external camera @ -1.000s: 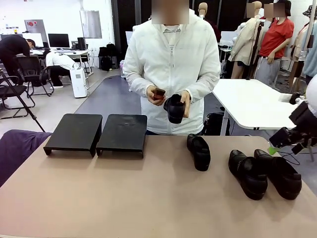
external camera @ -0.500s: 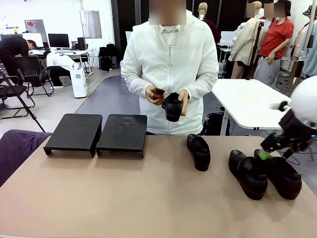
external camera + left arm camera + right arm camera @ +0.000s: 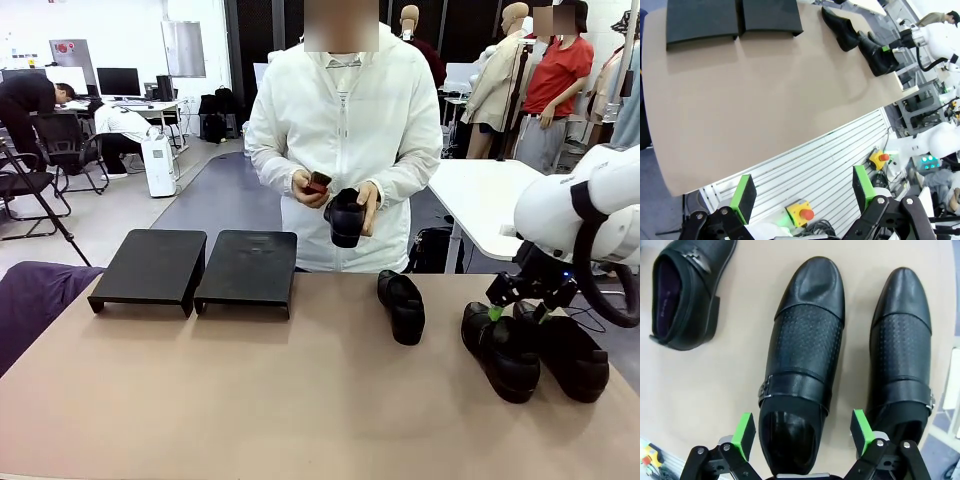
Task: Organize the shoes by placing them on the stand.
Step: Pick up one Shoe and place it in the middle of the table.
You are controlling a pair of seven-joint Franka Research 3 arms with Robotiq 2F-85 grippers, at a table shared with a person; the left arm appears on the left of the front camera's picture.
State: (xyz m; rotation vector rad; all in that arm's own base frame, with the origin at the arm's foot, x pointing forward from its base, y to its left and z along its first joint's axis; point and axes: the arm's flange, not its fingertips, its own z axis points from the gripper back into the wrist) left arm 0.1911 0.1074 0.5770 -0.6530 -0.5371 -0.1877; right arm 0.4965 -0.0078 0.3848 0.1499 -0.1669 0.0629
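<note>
Three black shoes lie on the tan table: a single one [image 3: 401,306] in the middle and a pair [image 3: 500,350] [image 3: 565,350] at the right. The person across the table holds a fourth shoe [image 3: 346,216] in one hand and a small brown-red object in the other. Two black stands [image 3: 150,268] [image 3: 248,270] sit side by side at the far left, tops bare. My right gripper [image 3: 517,312] [image 3: 802,432] is open, its green pads either side of the heel end of the pair's inner shoe [image 3: 805,350]. My left gripper [image 3: 803,192] hangs open off the table's near edge, holding nothing.
A purple cloth [image 3: 35,300] is beside the table's left edge. A white table [image 3: 500,205] stands behind at the right. Below the near edge are yellow emergency-stop boxes [image 3: 802,212]. Between the stands and the shoes the tabletop [image 3: 250,390] is bare.
My right arm has swung in from the far right and come down over the pair of shoes. The person still holds the shoe at about the same height.
</note>
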